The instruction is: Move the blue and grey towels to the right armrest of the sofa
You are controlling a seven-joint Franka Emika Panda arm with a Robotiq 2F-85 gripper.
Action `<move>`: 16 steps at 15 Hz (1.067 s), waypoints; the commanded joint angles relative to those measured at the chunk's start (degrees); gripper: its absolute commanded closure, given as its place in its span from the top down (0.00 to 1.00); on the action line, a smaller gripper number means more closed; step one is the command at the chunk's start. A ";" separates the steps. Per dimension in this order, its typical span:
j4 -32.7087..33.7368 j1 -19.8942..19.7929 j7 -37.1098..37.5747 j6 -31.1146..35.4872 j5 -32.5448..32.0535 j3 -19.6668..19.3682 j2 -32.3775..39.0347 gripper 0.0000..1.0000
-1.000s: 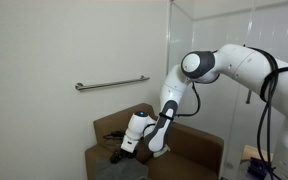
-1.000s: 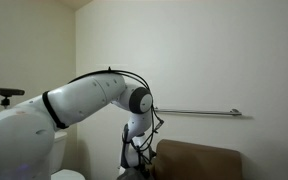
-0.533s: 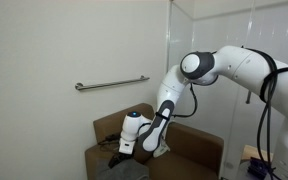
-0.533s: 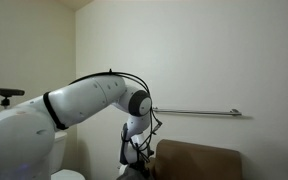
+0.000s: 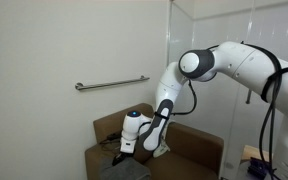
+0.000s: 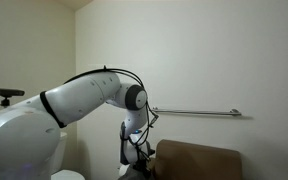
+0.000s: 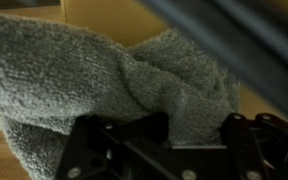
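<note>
The grey towel [image 7: 74, 70] fills the wrist view, a bunched fold of it between my gripper [image 7: 169, 130] and touching both dark fingers [image 7: 89, 140]. In an exterior view the gripper [image 5: 118, 157] is low over the seat of the brown sofa [image 5: 199, 150], on the grey towel [image 5: 124, 171] at the bottom edge. In the other exterior view the arm [image 6: 84, 100] hides most of the gripper beside the sofa [image 6: 199, 160]. The blue towel is out of view.
A metal grab bar [image 5: 112, 84] runs along the wall above the sofa, also seen as the grab bar [image 6: 194, 113]. A glass partition [image 5: 184, 30] stands behind the arm. The sofa's backrest [image 5: 109, 125] rises just behind the gripper.
The arm has sunk slightly toward the seat. The jaws are closing on the grey towel.
</note>
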 commanded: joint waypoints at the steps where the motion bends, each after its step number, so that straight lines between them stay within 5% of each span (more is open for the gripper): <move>1: -6.92 7.54 12.37 6.46 -3.12 -7.65 -7.36 0.06; 4: -10.83 16.21 24.22 12.36 -5.81 -17.32 -11.85 0.02; 7: -13.56 29.47 35.50 19.04 -5.55 -30.42 -14.55 0.03; 16: -28.12 68.53 50.49 35.37 8.83 -71.08 -9.88 0.06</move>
